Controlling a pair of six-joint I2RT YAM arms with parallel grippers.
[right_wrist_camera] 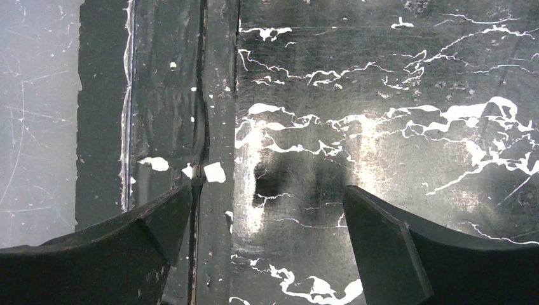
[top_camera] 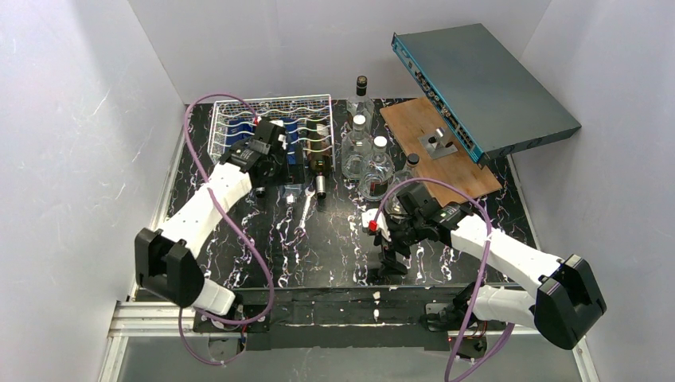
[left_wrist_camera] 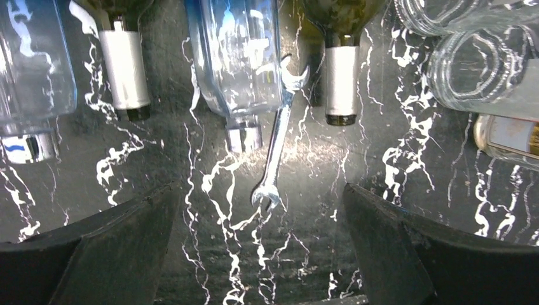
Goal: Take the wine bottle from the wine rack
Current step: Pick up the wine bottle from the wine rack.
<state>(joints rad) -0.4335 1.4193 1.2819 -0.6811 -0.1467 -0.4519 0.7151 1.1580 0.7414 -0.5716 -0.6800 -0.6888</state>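
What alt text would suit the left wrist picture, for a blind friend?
The left gripper's two black fingers stand wide open and empty over a black marbled table. Ahead lie a silver wrench and bottles, necks towards the camera: two dark bottles with silver foil, a blue bottle between.

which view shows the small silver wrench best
Left wrist: the silver open-ended steel wrench lies mid-frame on the black marbled table, both ends clear. Top external shows the wrench only as a tiny sliver; the right wrist view misses it.
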